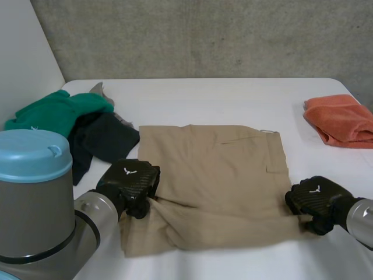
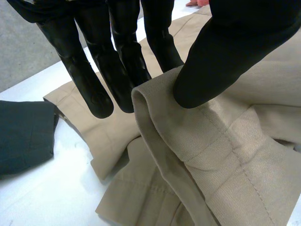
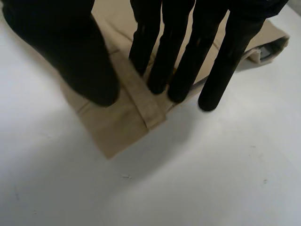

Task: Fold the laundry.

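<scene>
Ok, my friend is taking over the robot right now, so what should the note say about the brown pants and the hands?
Left hand: shut, pinching a raised fold at the near-left edge of the tan pants.
Right hand: nearly shut, thumb and fingertips closing on the flat near-right corner.
Pants lie spread mid-table, bunched by the left hand. Green cloth and dark cloth are piled far left; orange towel far right.
Done: pants laid out. To do: probably fold them, then the pile.
</scene>
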Available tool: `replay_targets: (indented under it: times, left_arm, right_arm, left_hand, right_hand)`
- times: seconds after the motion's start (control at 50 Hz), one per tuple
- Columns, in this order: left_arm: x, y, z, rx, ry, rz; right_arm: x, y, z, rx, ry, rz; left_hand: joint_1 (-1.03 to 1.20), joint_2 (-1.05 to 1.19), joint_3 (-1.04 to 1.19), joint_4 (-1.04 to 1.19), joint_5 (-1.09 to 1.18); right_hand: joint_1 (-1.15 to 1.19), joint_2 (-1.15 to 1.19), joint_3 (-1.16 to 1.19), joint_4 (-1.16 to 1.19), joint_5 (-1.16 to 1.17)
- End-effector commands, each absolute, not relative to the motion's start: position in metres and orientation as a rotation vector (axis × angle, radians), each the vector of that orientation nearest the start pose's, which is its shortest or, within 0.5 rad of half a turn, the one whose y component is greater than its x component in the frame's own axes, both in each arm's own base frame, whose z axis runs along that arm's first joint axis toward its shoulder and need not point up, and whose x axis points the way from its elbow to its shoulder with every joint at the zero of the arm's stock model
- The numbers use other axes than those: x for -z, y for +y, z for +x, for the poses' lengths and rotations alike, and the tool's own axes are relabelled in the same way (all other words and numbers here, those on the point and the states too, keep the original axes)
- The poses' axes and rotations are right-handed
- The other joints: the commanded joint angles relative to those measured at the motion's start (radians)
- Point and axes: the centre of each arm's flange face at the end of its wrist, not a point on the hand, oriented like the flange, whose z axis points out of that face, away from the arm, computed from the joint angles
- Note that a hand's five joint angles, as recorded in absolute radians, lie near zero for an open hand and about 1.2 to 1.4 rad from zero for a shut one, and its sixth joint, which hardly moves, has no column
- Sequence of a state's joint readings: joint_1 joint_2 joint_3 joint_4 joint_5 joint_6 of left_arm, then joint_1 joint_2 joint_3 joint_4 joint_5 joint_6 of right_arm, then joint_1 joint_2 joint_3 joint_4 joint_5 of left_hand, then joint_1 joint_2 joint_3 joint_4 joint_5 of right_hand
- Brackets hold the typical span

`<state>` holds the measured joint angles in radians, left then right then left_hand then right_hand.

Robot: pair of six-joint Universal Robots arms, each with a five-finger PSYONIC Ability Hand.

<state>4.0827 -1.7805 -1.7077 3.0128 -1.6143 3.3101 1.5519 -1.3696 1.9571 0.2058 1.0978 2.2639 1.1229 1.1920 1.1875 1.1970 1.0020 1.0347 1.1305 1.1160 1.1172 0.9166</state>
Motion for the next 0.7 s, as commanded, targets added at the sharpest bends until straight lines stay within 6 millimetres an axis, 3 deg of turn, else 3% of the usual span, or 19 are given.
replay_targets:
  times: [0.02,0.16,0.22,0.36,0.5,0.56,0.7]
  left_arm:
    - [-0.203,-0.156,-0.276,1.726,2.655,1.099]
    - [-0.222,-0.172,-0.282,1.87,2.581,1.063]
    - [-0.221,-0.194,-0.294,1.942,2.543,1.026]
    - [-0.219,-0.269,-0.311,2.092,2.41,0.905]
    - [-0.204,-0.336,-0.342,2.199,2.128,0.884]
    - [-0.197,-0.364,-0.341,2.173,2.02,0.825]
    - [-0.17,-0.393,-0.355,2.222,1.931,0.821]
  right_arm:
    - [-0.172,-0.24,0.167,1.452,2.405,-1.431]
    - [-0.204,-0.253,0.184,1.641,2.281,-1.46]
    - [-0.21,-0.266,0.195,1.669,2.252,-1.4]
    - [-0.198,-0.316,0.225,1.74,2.277,-1.356]
    - [-0.185,-0.371,0.254,2.022,2.183,-1.321]
    - [-0.177,-0.393,0.262,2.166,2.095,-1.294]
    - [-0.147,-0.421,0.283,2.36,1.936,-1.262]
  left_hand:
    - [0.273,0.204,0.209,0.199,0.22]
    - [0.273,0.204,0.209,0.199,0.22]
    - [0.273,0.204,0.209,0.199,0.22]
    - [0.273,0.204,0.209,0.199,0.22]
    - [0.273,0.204,0.209,0.199,0.22]
    - [0.273,0.204,0.209,0.199,0.22]
    - [0.273,0.204,0.209,0.199,0.22]
  right_hand:
    - [0.362,0.266,0.28,0.279,0.305]
    - [0.362,0.266,0.28,0.279,0.305]
    - [0.362,0.266,0.28,0.279,0.305]
    - [0.362,0.266,0.28,0.279,0.305]
    - [0.362,0.266,0.28,0.279,0.305]
    - [0.362,0.266,0.28,0.279,0.305]
    - [0.362,0.266,0.28,0.279,0.305]
